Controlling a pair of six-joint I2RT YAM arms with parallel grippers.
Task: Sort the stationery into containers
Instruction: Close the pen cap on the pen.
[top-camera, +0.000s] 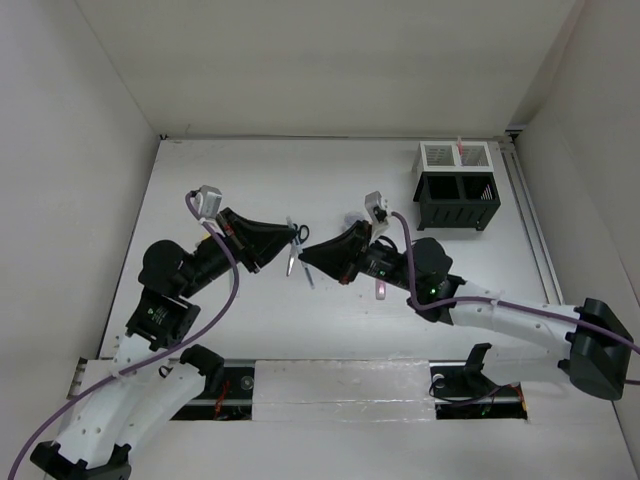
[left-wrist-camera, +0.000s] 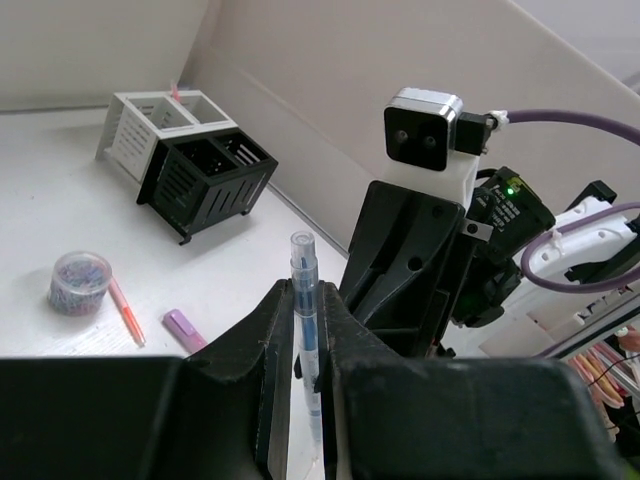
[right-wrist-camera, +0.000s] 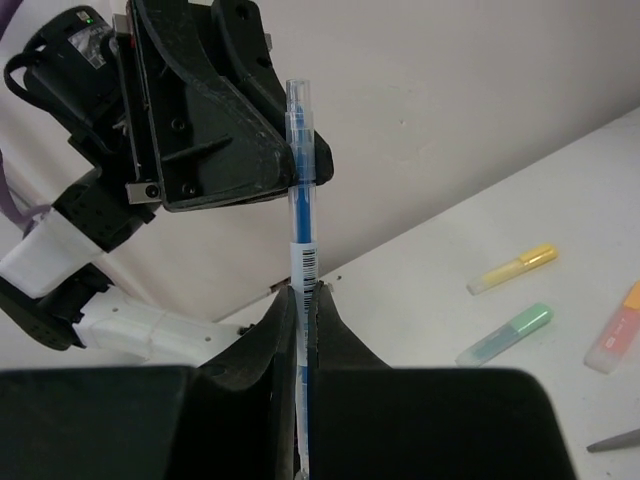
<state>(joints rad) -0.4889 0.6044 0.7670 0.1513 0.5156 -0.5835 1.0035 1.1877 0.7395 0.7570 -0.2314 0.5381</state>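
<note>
A: What were the fingers doing?

B: The left gripper (left-wrist-camera: 307, 308) was pressed together on one blue pen (left-wrist-camera: 302, 255), with the pen's cap end standing up past its fingertips. The right gripper (right-wrist-camera: 303, 300) was nipped onto that same pen further along the barrel, just below the barcode label.

A: So two grippers and one pen?

B: Yes. The pen was held in the air between them, tips facing each other, above the middle of the table (top-camera: 250, 170).

A: What lay closest?

B: One pair of scissors (top-camera: 298, 234) with black handles lay on the table just by the left gripper's tip in the top view.

A: And the highlighters?

B: I counted four, all lying flat. The right wrist view showed a yellow highlighter (right-wrist-camera: 512, 268), a green highlighter (right-wrist-camera: 505, 334) and an orange highlighter (right-wrist-camera: 620, 332), each apart from the others. The left wrist view showed one purple highlighter (left-wrist-camera: 185, 328). Near it lay one thin orange pen (left-wrist-camera: 126, 311), its end just beside one round tub (left-wrist-camera: 79, 283) of small coloured bits.

A: And the containers?

B: There were two, joined — a black mesh organiser (left-wrist-camera: 220, 195) and a white mesh box (left-wrist-camera: 128, 140) — at the table's far right corner, well apart from the held pen. From above, each showed two openings.
</note>
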